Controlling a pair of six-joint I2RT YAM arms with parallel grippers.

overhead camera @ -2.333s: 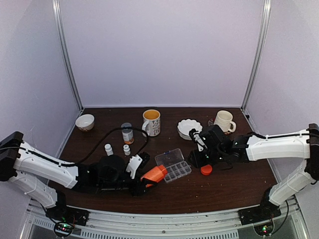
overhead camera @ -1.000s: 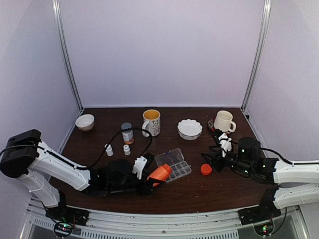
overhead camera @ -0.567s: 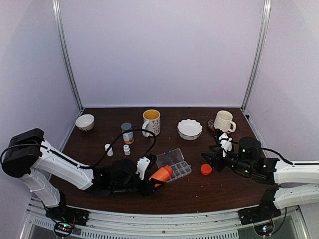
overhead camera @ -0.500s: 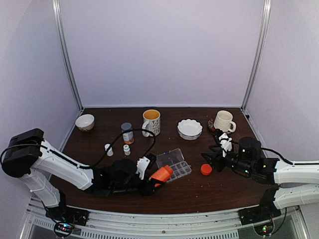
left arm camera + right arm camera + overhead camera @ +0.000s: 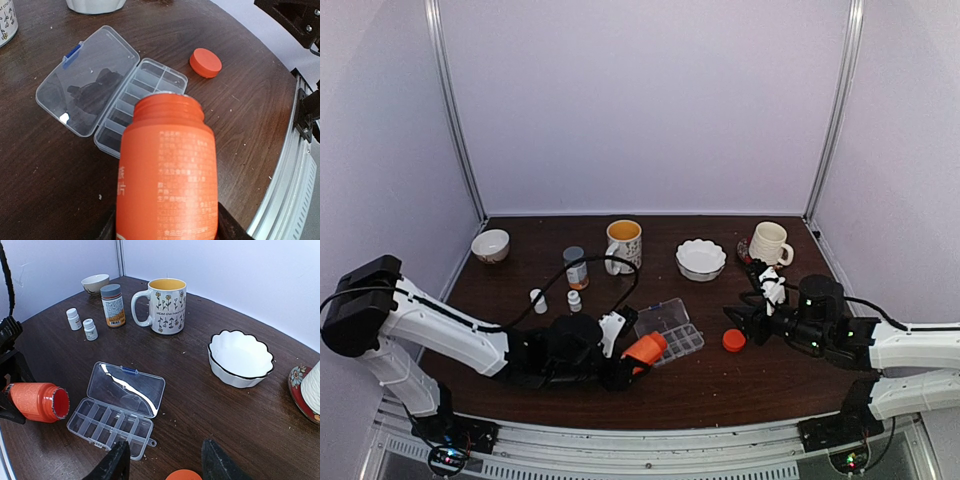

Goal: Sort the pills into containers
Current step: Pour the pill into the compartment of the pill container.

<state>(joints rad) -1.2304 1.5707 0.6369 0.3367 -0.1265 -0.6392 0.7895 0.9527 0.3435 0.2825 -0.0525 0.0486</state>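
Note:
The clear pill box (image 5: 678, 342) lies open at mid-table, its lid (image 5: 658, 316) folded back. Its two rows of compartments (image 5: 110, 427) look empty, and no pills show in them or elsewhere. My left gripper (image 5: 620, 366) is shut on an uncapped orange bottle (image 5: 645, 349), held tilted with its open mouth (image 5: 168, 101) over the near edge of the compartments (image 5: 150, 82). In the right wrist view the bottle (image 5: 35, 401) lies almost level, just left of the box. My right gripper (image 5: 167, 462) is open and empty, well above the table by the orange cap (image 5: 733, 341).
A flowered mug (image 5: 624, 245), a white scalloped bowl (image 5: 701, 258) and a cream mug on a saucer (image 5: 769, 243) stand at the back. A small bowl (image 5: 490, 245), a brown bottle (image 5: 576, 268) and two small white bottles (image 5: 538, 300) stand at back left.
My right gripper has drawn back to the right, away from the box, and stopped near the cap. My left gripper has carried the orange bottle a little right, towards the box.

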